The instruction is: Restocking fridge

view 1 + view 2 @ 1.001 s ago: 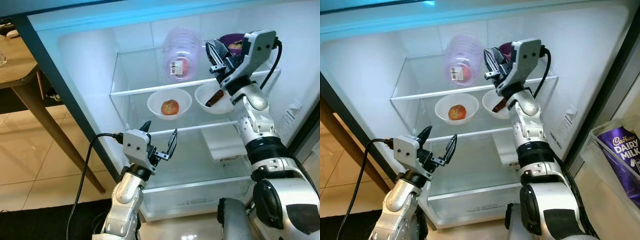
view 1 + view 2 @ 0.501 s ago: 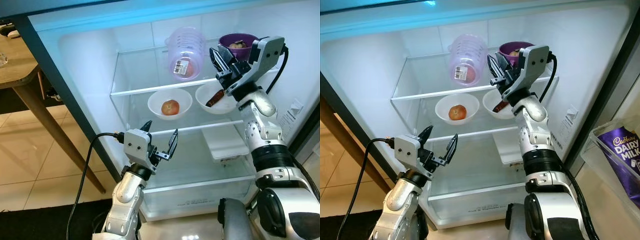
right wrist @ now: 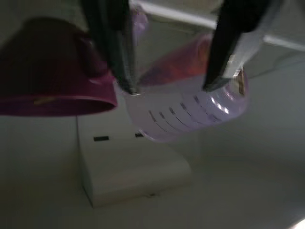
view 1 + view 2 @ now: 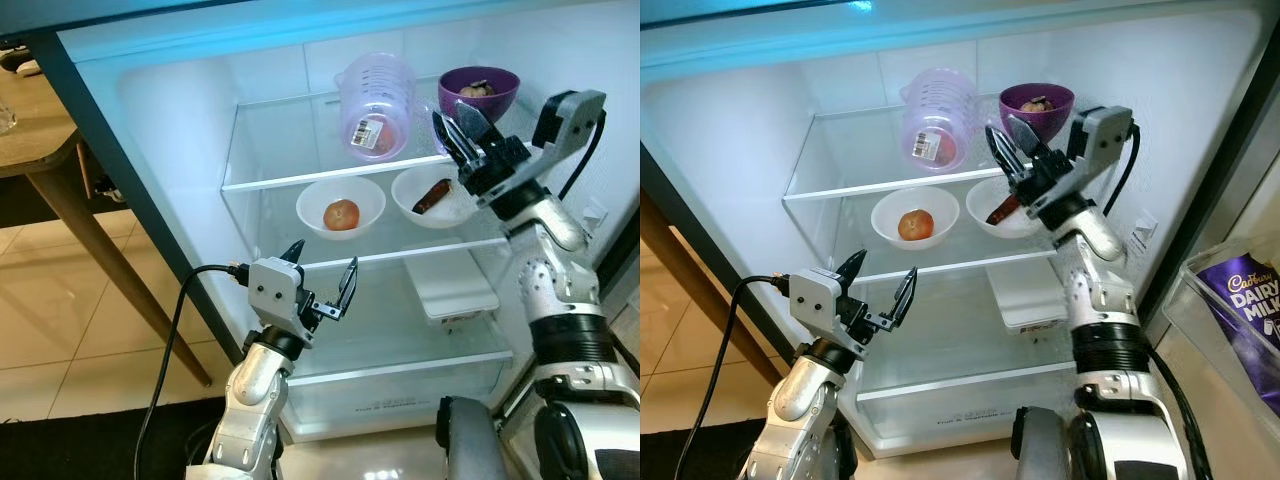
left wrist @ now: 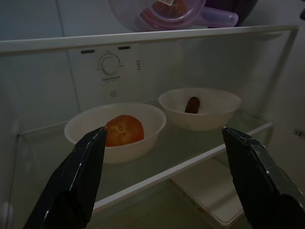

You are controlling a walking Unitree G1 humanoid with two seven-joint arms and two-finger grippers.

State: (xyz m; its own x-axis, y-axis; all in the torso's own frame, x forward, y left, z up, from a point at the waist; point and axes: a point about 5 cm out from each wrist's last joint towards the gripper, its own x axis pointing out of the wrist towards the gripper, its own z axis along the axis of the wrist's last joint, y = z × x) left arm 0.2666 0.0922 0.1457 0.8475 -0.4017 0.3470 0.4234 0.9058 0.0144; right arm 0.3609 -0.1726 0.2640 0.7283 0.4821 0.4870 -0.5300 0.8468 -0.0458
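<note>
Translucent purple plastic measuring jug (image 4: pixel 375 105) stands on the top glass shelf (image 4: pixel 290 178), at 9 o'clock of the purple bowl (image 4: pixel 478 92). Your right gripper (image 4: pixel 462 140) is parted and empty just beside it; left gripper (image 4: pixel 320 285) parted, idle. You should judge it light, stiff, slick: grip the handle.

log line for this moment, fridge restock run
right gripper: open, empty, beside jug | left gripper: open, idle | top shelf: jug, purple bowl
</note>
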